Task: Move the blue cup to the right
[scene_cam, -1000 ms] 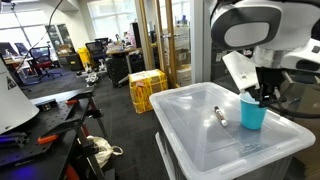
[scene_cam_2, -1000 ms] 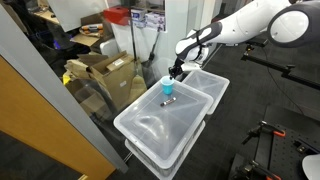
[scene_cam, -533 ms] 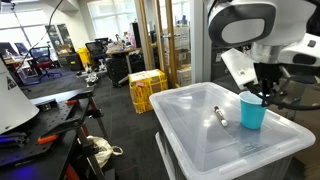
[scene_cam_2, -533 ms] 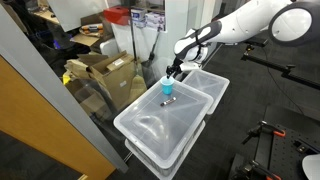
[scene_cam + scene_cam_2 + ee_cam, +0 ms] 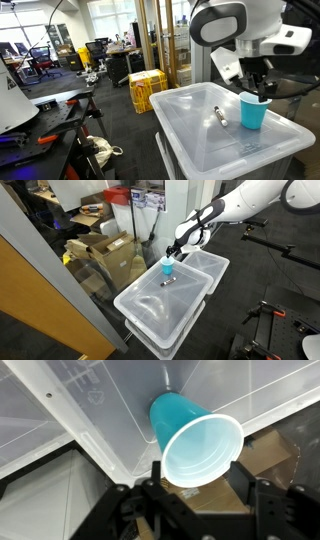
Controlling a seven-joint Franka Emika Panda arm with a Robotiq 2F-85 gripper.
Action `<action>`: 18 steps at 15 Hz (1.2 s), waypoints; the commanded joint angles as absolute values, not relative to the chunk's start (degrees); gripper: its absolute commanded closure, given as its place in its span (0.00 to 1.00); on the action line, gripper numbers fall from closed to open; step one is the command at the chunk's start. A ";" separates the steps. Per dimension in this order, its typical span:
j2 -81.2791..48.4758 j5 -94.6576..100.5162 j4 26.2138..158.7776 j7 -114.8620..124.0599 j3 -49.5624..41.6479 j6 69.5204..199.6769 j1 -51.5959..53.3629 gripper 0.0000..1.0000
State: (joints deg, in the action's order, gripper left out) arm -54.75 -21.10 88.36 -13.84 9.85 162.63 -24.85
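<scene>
The blue cup (image 5: 254, 113) stands upright on the clear plastic bin lid (image 5: 195, 143), near its far edge; it also shows in an exterior view (image 5: 167, 267). My gripper (image 5: 259, 89) hangs just above the cup's rim, open and holding nothing; it also shows in an exterior view (image 5: 174, 252). In the wrist view the cup (image 5: 193, 435) lies between my two spread fingers (image 5: 200, 472), with its open mouth facing the camera.
A thin white-and-black marker (image 5: 220, 116) lies on the lid beside the cup, also in an exterior view (image 5: 168, 281). A second clear bin (image 5: 212, 266) adjoins the first. Cardboard boxes (image 5: 106, 254) and a yellow crate (image 5: 147, 89) stand on the floor.
My gripper has risen from around the cup to just above its rim. The cup stays upright in the same place.
</scene>
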 commanded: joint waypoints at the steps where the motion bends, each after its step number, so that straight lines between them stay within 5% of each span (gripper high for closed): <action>1: -47.11 -20.88 99.73 -11.95 10.30 169.42 -24.22 0.08; 5: -41.78 -19.73 108.01 -9.76 9.74 175.71 -22.68 0.00; 18: -26.32 -10.98 123.58 -4.36 6.46 177.10 -14.07 0.00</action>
State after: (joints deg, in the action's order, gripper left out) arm -31.34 -13.50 119.54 -6.32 8.07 179.19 -16.59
